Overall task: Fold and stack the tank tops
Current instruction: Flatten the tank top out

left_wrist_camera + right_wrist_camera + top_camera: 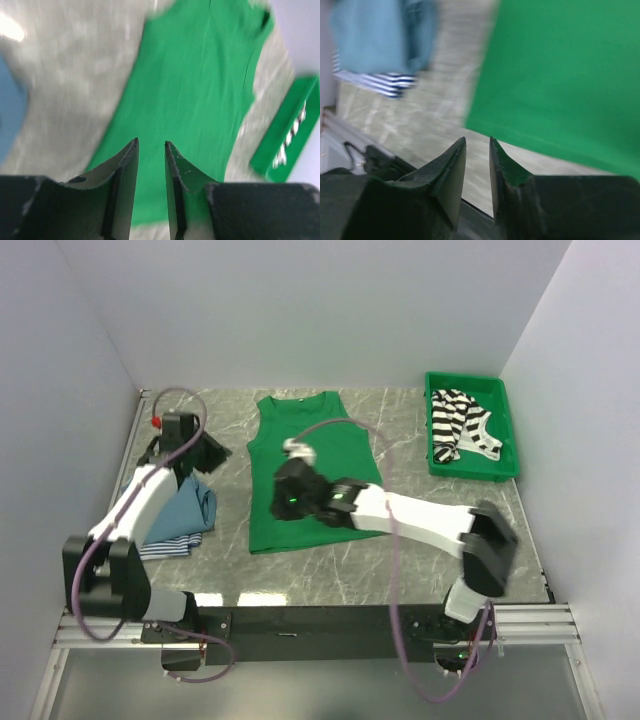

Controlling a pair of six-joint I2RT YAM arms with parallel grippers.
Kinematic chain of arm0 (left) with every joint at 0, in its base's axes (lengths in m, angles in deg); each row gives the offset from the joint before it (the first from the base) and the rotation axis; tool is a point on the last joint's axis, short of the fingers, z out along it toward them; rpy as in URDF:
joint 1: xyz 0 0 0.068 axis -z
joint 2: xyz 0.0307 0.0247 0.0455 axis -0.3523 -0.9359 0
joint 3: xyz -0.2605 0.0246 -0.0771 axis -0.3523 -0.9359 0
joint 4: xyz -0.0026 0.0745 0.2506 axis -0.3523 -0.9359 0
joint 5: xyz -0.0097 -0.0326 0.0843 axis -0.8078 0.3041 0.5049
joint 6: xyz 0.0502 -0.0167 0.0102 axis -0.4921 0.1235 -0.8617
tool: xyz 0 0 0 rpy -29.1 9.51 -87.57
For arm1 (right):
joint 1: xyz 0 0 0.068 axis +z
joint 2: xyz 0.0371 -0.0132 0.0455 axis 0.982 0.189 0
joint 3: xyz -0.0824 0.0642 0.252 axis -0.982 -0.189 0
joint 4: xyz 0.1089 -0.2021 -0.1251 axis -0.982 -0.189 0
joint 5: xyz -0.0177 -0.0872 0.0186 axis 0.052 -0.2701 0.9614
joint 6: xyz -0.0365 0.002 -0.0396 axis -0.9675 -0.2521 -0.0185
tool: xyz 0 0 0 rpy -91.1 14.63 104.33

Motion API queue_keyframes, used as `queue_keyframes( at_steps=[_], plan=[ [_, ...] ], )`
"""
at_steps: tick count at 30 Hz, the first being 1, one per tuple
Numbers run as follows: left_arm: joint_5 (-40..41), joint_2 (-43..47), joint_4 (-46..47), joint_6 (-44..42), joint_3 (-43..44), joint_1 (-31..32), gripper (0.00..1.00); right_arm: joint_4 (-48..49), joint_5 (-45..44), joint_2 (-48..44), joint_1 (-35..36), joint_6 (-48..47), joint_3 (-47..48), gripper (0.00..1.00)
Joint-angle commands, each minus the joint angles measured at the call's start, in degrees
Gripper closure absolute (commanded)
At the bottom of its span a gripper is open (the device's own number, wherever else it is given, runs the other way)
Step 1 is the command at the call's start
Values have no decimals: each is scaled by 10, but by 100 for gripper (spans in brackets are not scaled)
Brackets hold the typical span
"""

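A plain green tank top (pixel 322 445) lies flat in the middle of the table, neck towards the back. My right gripper (pixel 285 502) hovers over its lower left part, jaws a little apart and empty; its wrist view (pixel 477 141) shows the green hem (pixel 560 75). My left gripper (pixel 207 452) is left of the green top, jaws a little apart and empty (pixel 151 145), with the green top (pixel 200 90) ahead. A folded solid blue top (pixel 192 508) lies on a blue-white striped one (pixel 165 545) at the left. A black-and-white striped top (pixel 458 425) lies in the bin.
A rigid green plastic bin (pixel 475 472) stands at the back right, also in the left wrist view (pixel 287 135). Grey walls close in the marble table (pixel 400 550) on three sides. The blue pile (pixel 380 35) shows in the right wrist view.
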Motion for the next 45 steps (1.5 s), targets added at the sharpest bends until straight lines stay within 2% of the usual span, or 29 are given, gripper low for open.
queue_keyframes(
  at_steps=[1, 2, 5, 9, 17, 25, 30, 45],
  plan=[
    [39, -59, 23, -33, 89, -20, 67, 13, -31, 93, 43, 3, 97, 68],
    [36, -102, -1, -45, 135, -28, 68, 8, -35, 113, 56, 0, 114, 69],
    [24, -152, -6, -59, 182, -40, 68, -7, -38, 176, 77, -11, 173, 69],
    [7, -180, 2, -63, 196, -50, 68, -33, -54, 249, 101, -22, 232, 69],
    [-17, -192, 13, -70, 189, -51, 70, -111, -121, 330, 123, -26, 323, 68],
    [-35, -191, 38, -62, 167, -51, 70, -160, -173, 368, 138, -16, 354, 67],
    [-46, -193, 54, -55, 158, -51, 70, -155, -162, 378, 139, -14, 355, 64],
    [-54, -211, 77, -47, 130, -51, 71, -125, -132, 398, 144, -15, 326, 64]
  ],
)
